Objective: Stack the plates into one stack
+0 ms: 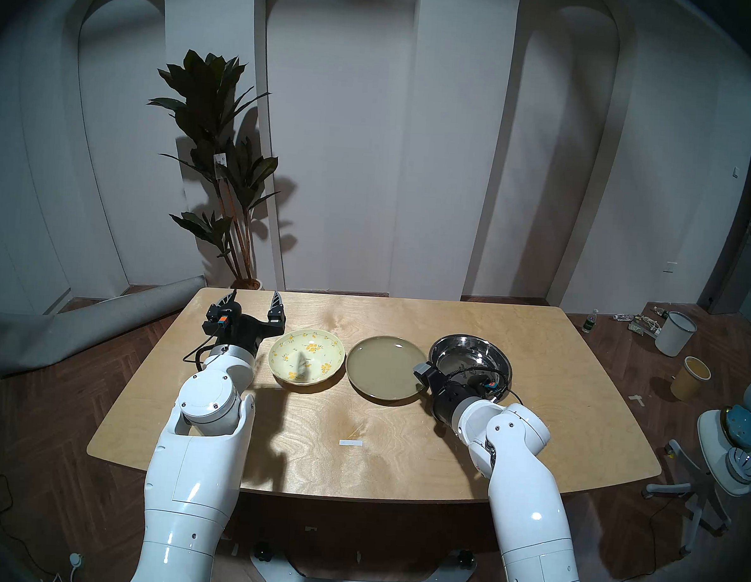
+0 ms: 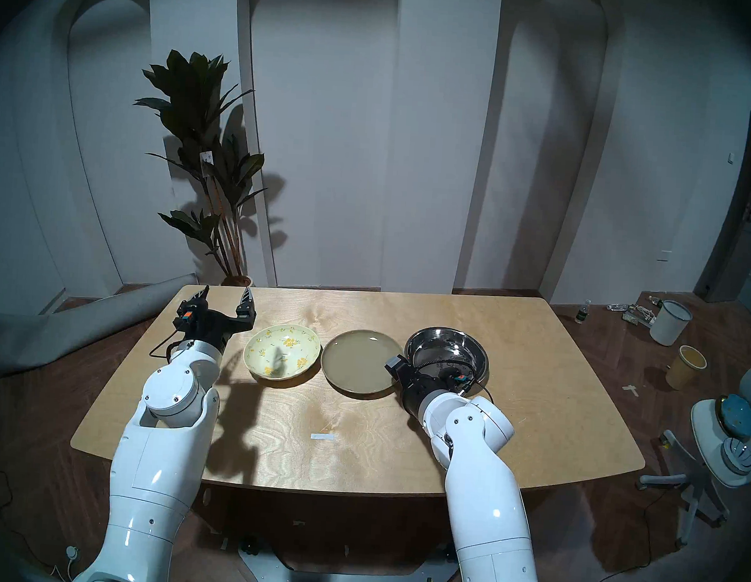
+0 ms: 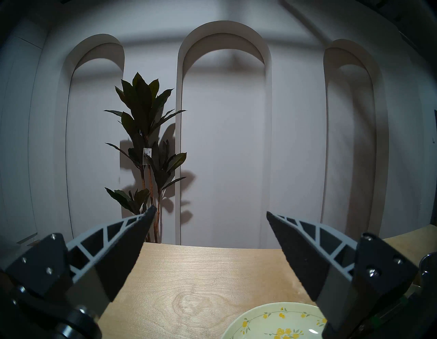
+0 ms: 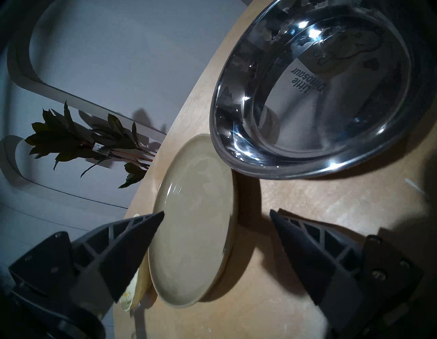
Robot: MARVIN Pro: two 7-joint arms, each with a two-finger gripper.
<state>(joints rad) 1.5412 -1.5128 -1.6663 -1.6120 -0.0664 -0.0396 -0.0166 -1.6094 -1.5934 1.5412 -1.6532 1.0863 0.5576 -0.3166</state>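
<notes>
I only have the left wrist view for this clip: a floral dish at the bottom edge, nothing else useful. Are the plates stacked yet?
Observer: No. The olive-tan plate lies by itself, just right of the floral dish.
Operator: And the third one?
Observer: The steel dish stands at the right end of the row, with nothing stacked on it.
Operator: Where is the right hand?
Observer: The right hand is open and empty, one finger over the olive-tan plate, the other past its rim.
</notes>
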